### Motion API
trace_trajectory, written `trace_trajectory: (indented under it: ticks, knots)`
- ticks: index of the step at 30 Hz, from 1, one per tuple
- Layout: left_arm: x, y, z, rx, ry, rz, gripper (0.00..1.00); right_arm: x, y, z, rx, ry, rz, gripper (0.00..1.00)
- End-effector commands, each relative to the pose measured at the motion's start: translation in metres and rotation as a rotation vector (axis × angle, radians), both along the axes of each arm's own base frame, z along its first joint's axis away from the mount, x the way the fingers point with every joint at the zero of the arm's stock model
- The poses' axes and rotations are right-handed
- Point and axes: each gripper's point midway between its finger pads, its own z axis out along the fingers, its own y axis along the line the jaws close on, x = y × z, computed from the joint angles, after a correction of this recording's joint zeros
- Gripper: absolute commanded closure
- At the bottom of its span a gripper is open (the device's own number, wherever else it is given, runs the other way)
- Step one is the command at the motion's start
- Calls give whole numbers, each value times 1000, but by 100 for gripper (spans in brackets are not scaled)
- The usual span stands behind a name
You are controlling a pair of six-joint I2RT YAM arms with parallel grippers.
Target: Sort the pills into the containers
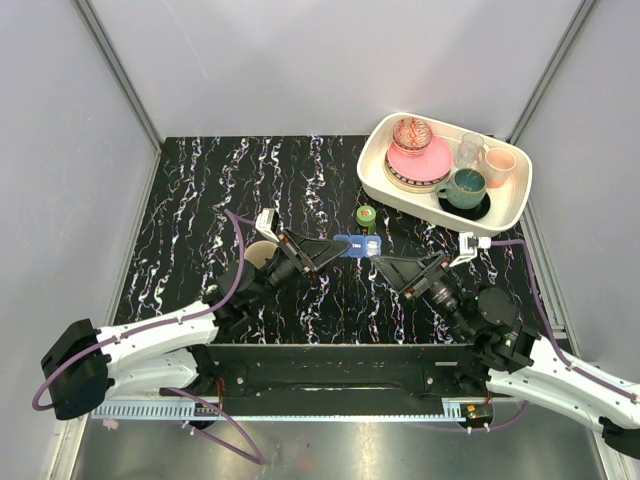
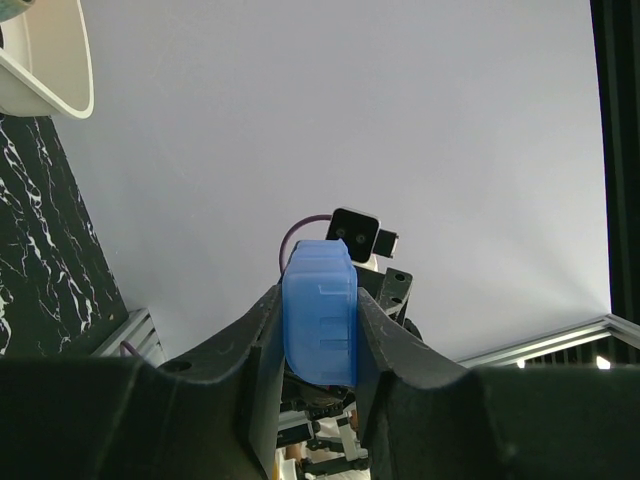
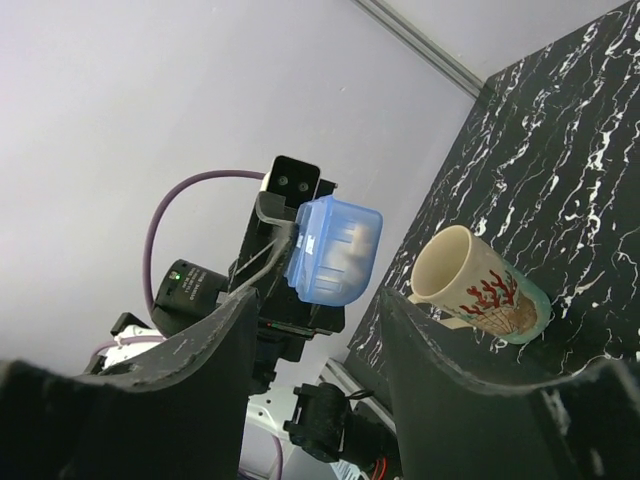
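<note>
From the top view I see my left gripper (image 1: 343, 245) squeezed tight on the little blue pill box (image 1: 360, 245), over the middle of the black table (image 1: 180, 200). My right gripper (image 1: 382, 261) is just beside the box's other end, fingers apart and holding nothing. A small green thing (image 1: 366, 215) sits just behind the box; I cannot tell what it is. A white tray (image 1: 368, 165) with cups and plates is in the far right corner. In the left wrist view the pill box (image 2: 320, 310) sits between my two left fingers and touches both. In the right wrist view my right fingers (image 3: 200, 380) are wide apart with only air between them. The box is a little way beyond them and looks lifted off the table. Through its blue wall I see pale lumps (image 3: 350, 245), most likely pills, too blurry to count. I cannot tell if any lid is open. A beige mug (image 3: 480, 285) with a red pattern is on the table behind. I think this step is getting the box ready to fill. Next, my right fingers must catch a tiny lid edge while the left side holds steady.
</note>
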Motion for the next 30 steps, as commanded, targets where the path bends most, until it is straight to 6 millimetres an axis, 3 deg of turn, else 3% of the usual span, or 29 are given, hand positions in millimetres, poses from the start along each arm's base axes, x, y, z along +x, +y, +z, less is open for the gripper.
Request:
trace_trajectory:
  ticks: [1,25,30]
  knots:
    - [-5,1,16,-52,-21,-24,100,9,-2,1,-9,1,-50,42]
    - [-9,-4,9,-45,-9,-53,100,17,-3,8,25,-49,-98,42]
    - [-10,-3,9,-54,-7,-56,100,16,-2,10,35,-55,-90,53]
